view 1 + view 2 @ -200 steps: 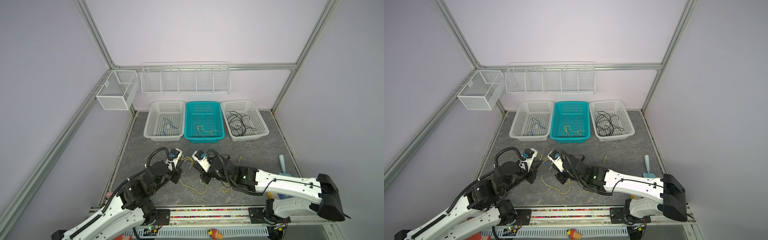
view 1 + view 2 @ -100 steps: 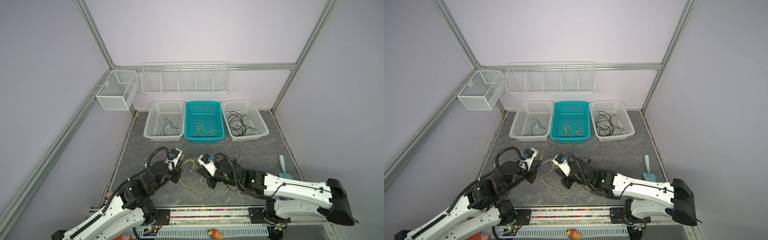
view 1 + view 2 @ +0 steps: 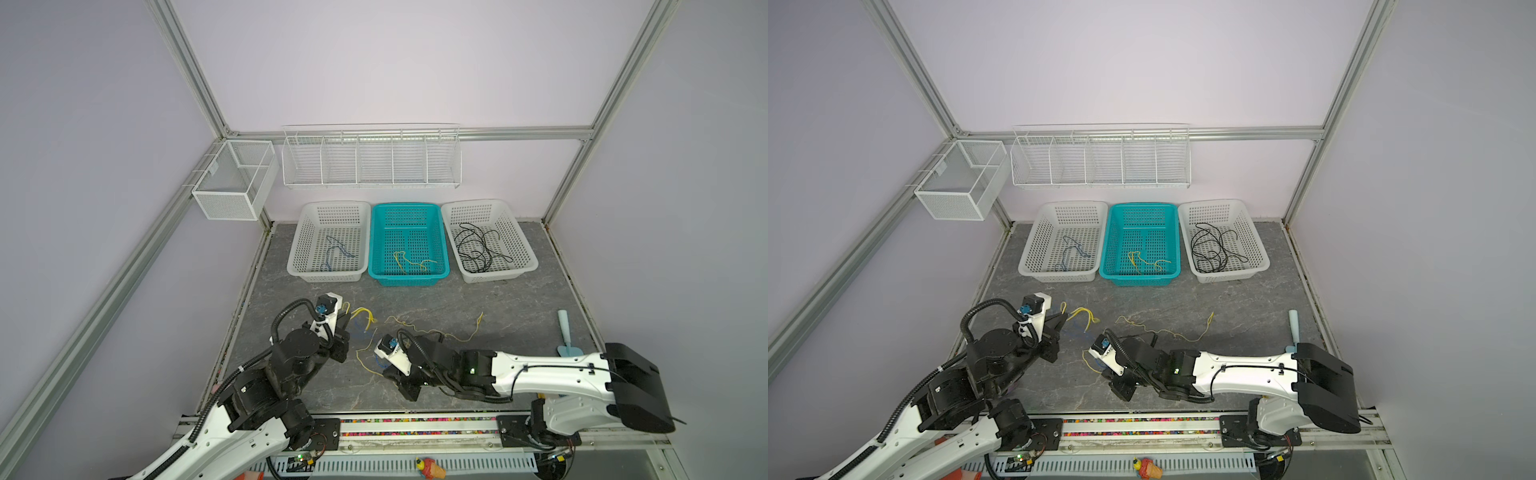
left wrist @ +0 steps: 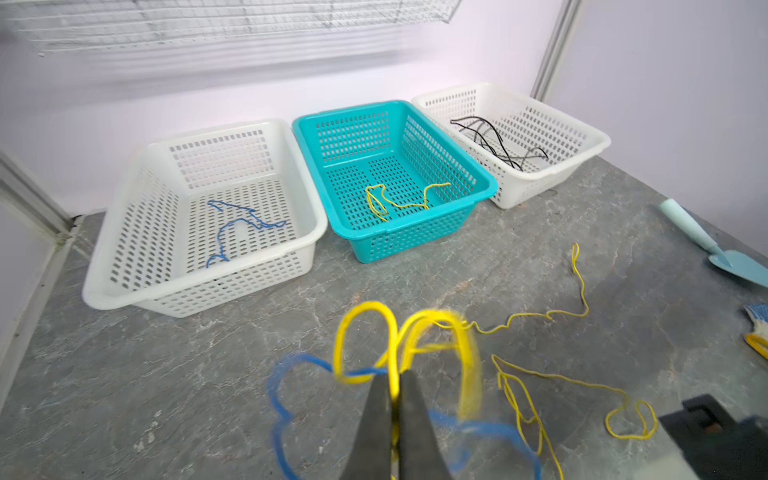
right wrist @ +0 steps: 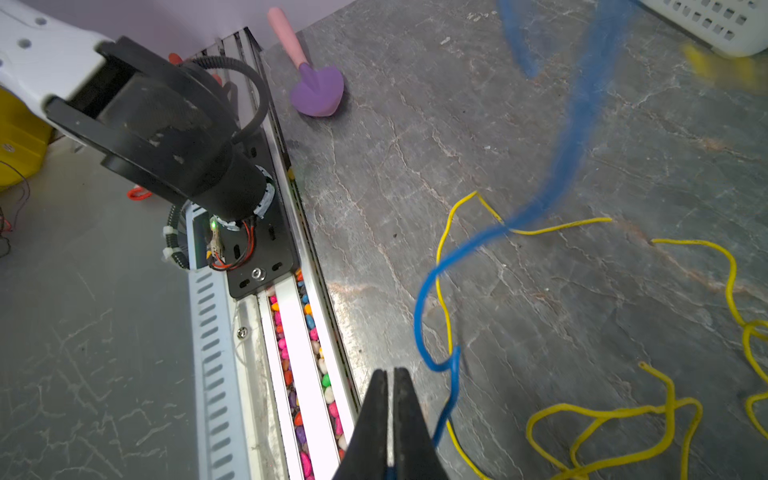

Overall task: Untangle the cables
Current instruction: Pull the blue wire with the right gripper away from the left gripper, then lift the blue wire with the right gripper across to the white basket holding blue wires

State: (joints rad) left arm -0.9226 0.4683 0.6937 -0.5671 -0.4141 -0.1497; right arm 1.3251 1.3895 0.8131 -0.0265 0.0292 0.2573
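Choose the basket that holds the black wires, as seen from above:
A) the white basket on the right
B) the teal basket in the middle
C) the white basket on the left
A: in a top view the black wires lie in the white basket to the right of the teal basket.

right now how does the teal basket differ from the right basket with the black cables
Colour: the teal basket is teal, the right basket white. Contents: the teal basket holds a little yellow cable, the right basket a bigger tangle of black cables. Place: the teal basket is mid-row, the right basket at the end. Both are slotted, rectangular, open-topped.
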